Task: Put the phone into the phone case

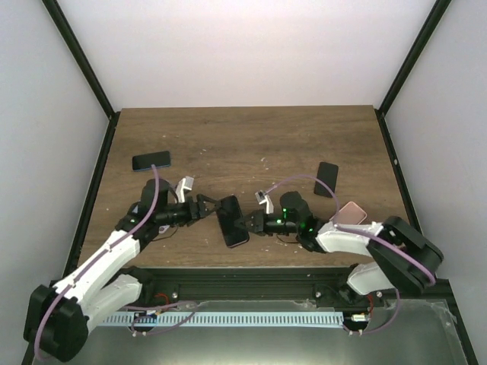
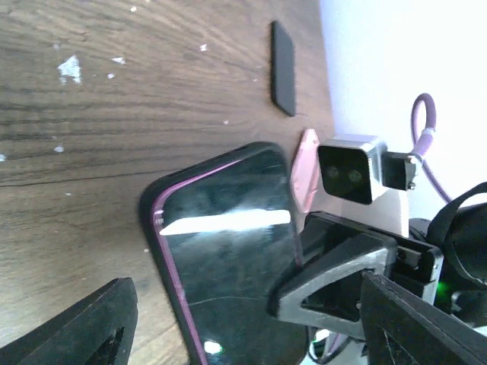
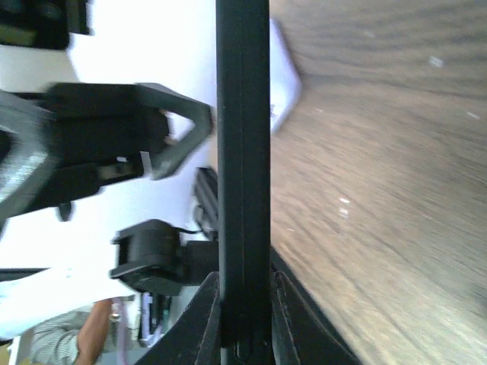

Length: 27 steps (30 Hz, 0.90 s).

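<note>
A black glass-fronted phone with a thin magenta rim [image 1: 232,220] is over the middle of the brown wood-grain desk [image 1: 251,141], close to its near edge, long axis running near to far. It is face up, its screen catching a bright reflection. It is held above the wood.

The right end effector [image 1: 253,222] reaches in from the right and is clamped on the phone's right long edge. In the right wrist view the phone appears edge-on, pinched between the two black fingers [image 3: 205,319].

The left end effector [image 1: 207,206] is at the phone's far left corner with its jaws spread wide and nothing between them. From its own camera the phone lies just ahead, in line with the gap. Whether a fingertip touches the corner cannot be told.

Well apart from the phone, a black flat rectangular slab [image 1: 151,160] lies far left and a second black slab [image 1: 326,179] far right. A pale pink rounded slab [image 1: 351,213] lies beside the right arm.
</note>
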Each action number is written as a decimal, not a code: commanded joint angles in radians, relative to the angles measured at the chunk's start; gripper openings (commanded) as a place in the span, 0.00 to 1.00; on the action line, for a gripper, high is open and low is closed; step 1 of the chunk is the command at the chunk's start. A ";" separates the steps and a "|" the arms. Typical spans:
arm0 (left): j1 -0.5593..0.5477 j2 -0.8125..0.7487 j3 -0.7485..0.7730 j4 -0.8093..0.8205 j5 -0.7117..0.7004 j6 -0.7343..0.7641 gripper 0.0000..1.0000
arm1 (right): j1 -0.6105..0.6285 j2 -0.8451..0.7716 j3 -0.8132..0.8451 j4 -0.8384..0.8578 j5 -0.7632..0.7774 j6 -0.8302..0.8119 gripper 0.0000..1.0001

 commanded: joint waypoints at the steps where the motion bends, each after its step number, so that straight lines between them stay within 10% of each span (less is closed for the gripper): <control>1: 0.018 -0.102 0.056 -0.079 0.076 0.024 0.82 | -0.009 -0.138 -0.018 0.187 -0.055 0.064 0.09; 15: 0.019 -0.226 0.000 0.305 0.260 -0.241 0.68 | -0.008 -0.324 -0.044 0.446 -0.151 0.196 0.11; 27: 0.019 -0.233 -0.048 0.390 0.240 -0.301 0.30 | 0.002 -0.314 -0.065 0.447 -0.155 0.194 0.12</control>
